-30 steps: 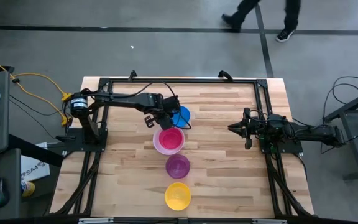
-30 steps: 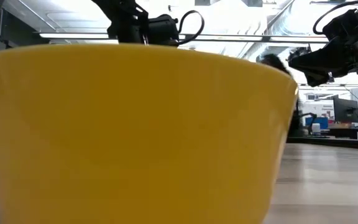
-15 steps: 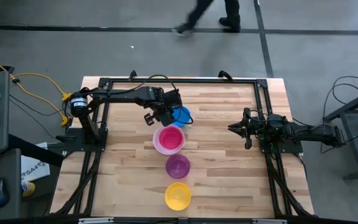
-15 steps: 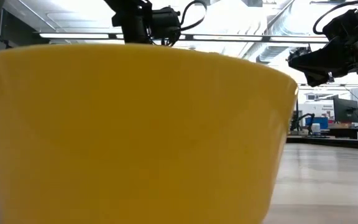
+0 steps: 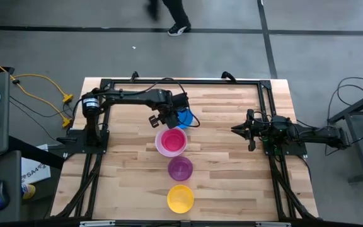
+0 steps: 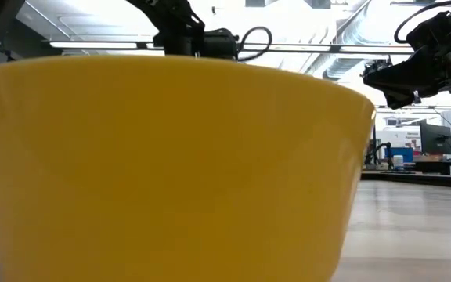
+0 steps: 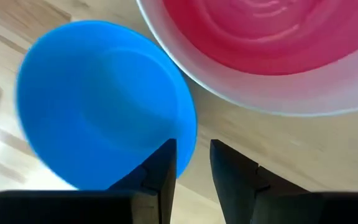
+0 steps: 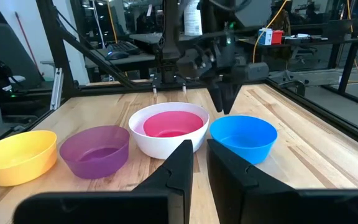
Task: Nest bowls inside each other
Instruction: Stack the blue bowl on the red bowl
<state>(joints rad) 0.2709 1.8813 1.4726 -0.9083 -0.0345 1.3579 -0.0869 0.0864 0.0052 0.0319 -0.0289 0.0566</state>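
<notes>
The left gripper point(image 5: 177, 118) hung over the blue bowl's point(image 5: 183, 118) rim, its 2 fingers a little apart, 1 on each side of the wall. The pink bowl point(image 5: 171, 140) sat inside the white bowl point(image 8: 166, 144). The purple bowl point(image 5: 180, 168) and yellow bowl point(image 5: 180, 197) stood beside them in a row. The right gripper point(image 5: 237, 129) waited well apart, nearly closed and empty.

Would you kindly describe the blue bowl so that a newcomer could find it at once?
On the wooden table a line of bowls runs from the near edge toward the far side. The blue bowl is the farthest, just beyond the white bowl that holds the pink one. It is the only blue one, and the left gripper hangs at its rim.
</notes>
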